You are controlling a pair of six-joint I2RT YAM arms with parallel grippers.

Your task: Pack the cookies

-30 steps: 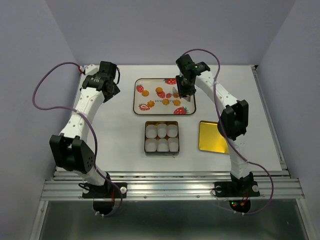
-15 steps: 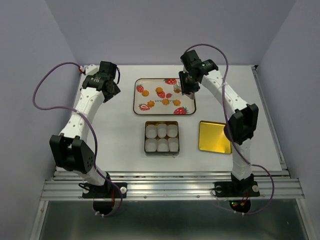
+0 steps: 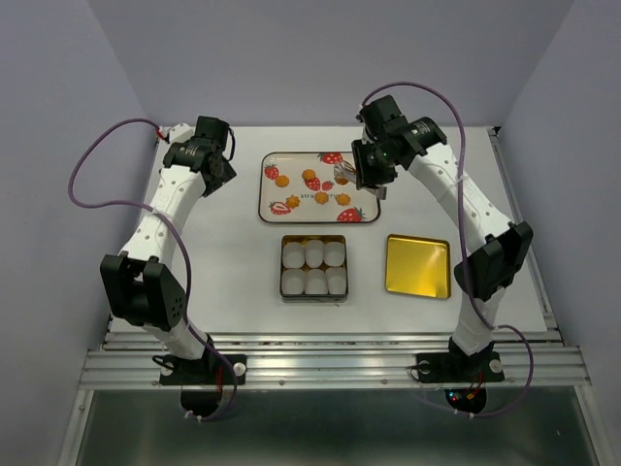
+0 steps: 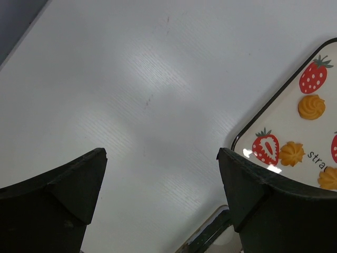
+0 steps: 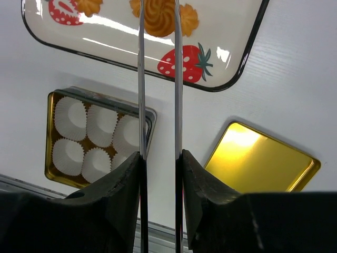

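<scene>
Several small orange cookies lie on a strawberry-printed tray at the back middle. My right gripper is shut on thin metal tongs. The tong tips pinch one cookie over the tray's right part, and two more cookies show there. The open tin holds white paper cups, with no cookie in it, and shows in the right wrist view. My left gripper is open and empty over bare table left of the tray; its view shows cookies at the right.
The tin's gold lid lies flat on the table right of the tin, also in the right wrist view. The white table runs to grey walls at the back and sides. The arm bases stand on a metal rail at the near edge.
My right arm has swung its elbow out to the right and the gripper has shifted slightly right over the tray with the tongs. The left arm has barely moved.
</scene>
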